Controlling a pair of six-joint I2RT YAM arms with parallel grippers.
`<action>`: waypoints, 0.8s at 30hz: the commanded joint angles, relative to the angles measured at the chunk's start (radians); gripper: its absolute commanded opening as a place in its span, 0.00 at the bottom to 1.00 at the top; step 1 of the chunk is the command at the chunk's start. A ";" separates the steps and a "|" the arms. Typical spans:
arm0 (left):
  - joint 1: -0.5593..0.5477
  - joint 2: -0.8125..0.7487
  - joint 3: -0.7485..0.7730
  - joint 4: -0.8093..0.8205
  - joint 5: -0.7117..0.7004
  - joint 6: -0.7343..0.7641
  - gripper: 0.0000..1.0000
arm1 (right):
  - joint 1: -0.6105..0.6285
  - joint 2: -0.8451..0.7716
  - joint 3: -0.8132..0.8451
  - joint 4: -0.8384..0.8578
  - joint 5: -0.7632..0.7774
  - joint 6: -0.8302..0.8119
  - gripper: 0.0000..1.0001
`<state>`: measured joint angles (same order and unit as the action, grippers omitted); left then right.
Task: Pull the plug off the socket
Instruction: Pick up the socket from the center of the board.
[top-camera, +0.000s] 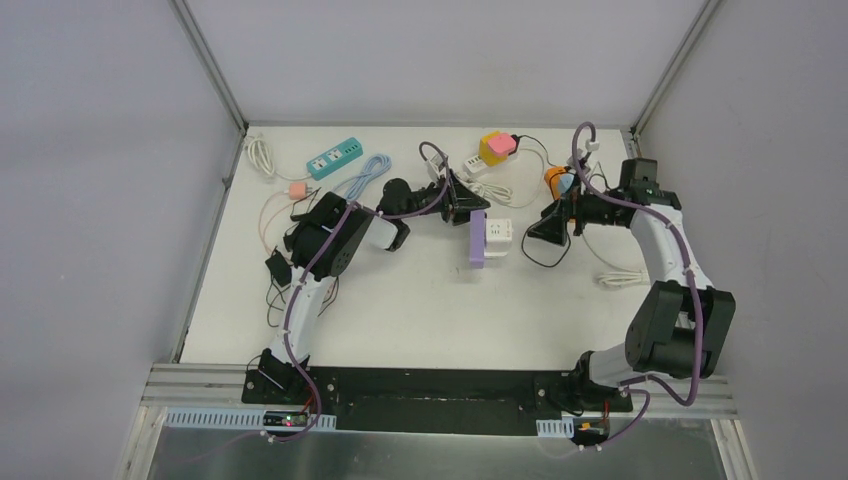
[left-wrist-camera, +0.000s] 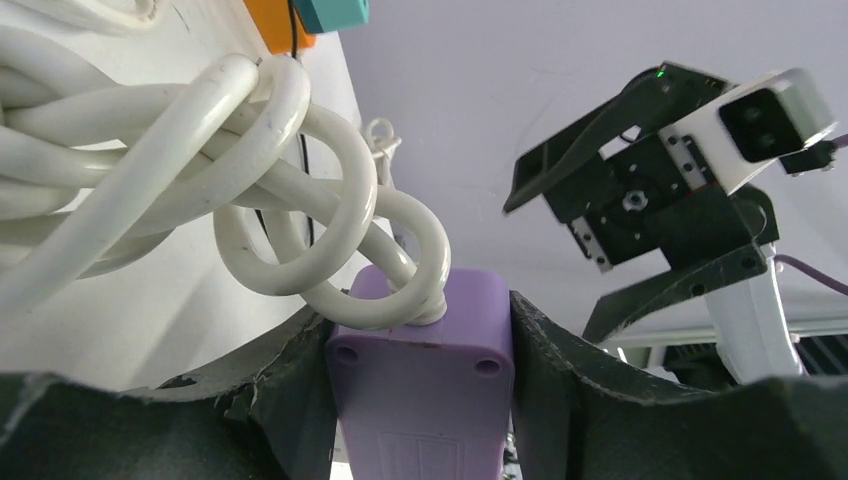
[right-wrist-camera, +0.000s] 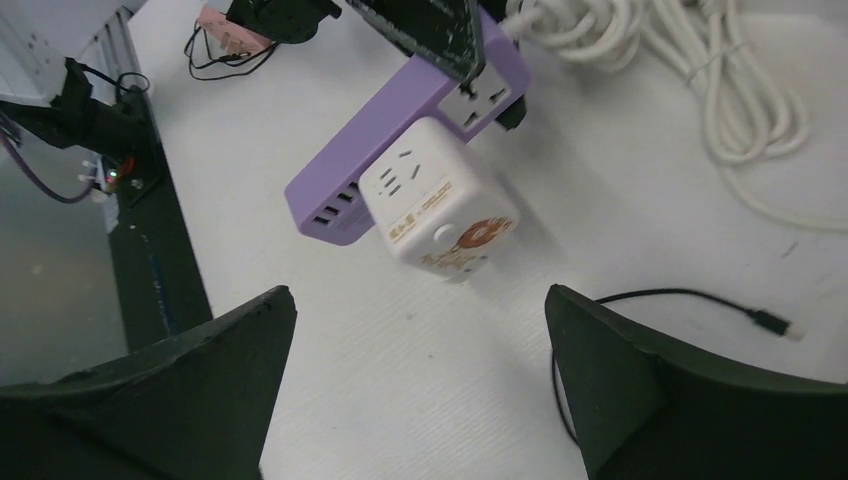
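Grey walls enclose a white table. Near its middle, the white cube plug sits in the purple socket strip. The left gripper clamps the strip's cable end. The right gripper hovers near the plug, jaws wide. Next, I judge, it must close on the cube and pull straight out. I see no containers.
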<state>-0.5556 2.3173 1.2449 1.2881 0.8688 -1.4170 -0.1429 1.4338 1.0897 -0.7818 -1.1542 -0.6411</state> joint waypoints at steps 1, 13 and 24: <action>0.003 -0.079 0.061 0.130 0.066 -0.134 0.00 | 0.020 0.033 0.142 -0.080 0.002 -0.239 1.00; 0.003 -0.060 0.104 0.130 0.074 -0.303 0.00 | 0.129 0.066 0.167 -0.039 0.053 -0.284 1.00; 0.002 -0.033 0.162 0.130 0.093 -0.362 0.00 | 0.210 0.072 0.180 -0.115 0.055 -0.377 1.00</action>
<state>-0.5552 2.3173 1.3453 1.2873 0.9573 -1.7218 0.0296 1.5105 1.2564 -0.8509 -1.0760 -0.9184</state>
